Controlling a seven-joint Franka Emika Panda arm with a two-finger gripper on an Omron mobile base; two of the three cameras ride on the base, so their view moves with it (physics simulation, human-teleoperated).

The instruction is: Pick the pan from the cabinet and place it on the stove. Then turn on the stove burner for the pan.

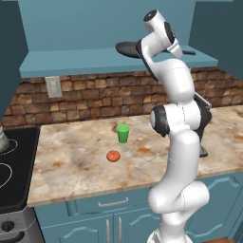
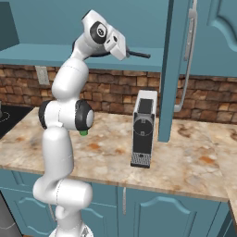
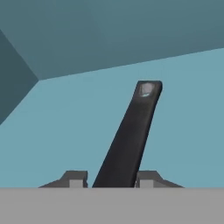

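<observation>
On the near part of the marbled counter (image 1: pixel 85 161) a small orange-red round thing (image 1: pixel 113 156) is lying, and just behind it a green cup (image 1: pixel 123 133) is standing upright; what is inside the cup cannot be told. At the counter's left end the stove (image 1: pixel 16 171) is showing its black glass top. Farther right a dark coffee machine (image 2: pixel 143 127) is standing near the brick wall, beside the open door (image 2: pixel 173 69) of the cabinet (image 1: pixel 109 28). Up in the open cabinet, the pan (image 1: pixel 127 48) is sitting on the teal shelf with its long black handle (image 3: pixel 129 135) pointing right. The gripper (image 3: pixel 111 178) is reaching in there, and its jaws are open on either side of the handle, not yet grasping the pan by it.
</observation>
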